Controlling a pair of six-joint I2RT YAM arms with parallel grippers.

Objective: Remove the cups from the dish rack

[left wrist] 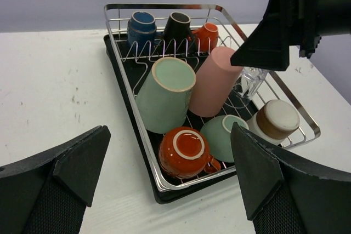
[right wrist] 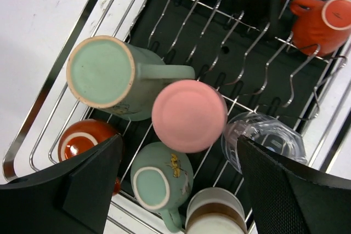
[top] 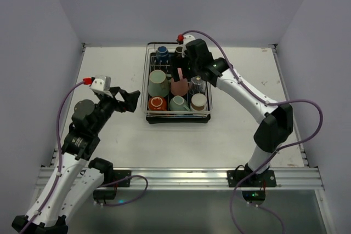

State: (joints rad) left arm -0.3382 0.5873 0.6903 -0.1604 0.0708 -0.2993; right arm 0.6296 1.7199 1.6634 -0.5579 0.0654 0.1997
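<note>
White table (top: 109,69) bears the rack (left wrist: 164,6), cups (top: 158,83) inside. Right gripper (right wrist: 180,146) hangs wide over the pink cup (right wrist: 189,114), perhaps not yet around it; left gripper (left wrist: 170,130) wide, well apart. A skewed close could clip the clear cup (right wrist: 263,141).

Soft, even white light seems to fall from overhead. The table (top: 241,130) looks bright, its shadows faint and short. Small glints run along the dish rack (left wrist: 164,7) wires. Both wrist views are sharp at centre, their lower corners dark.
</note>
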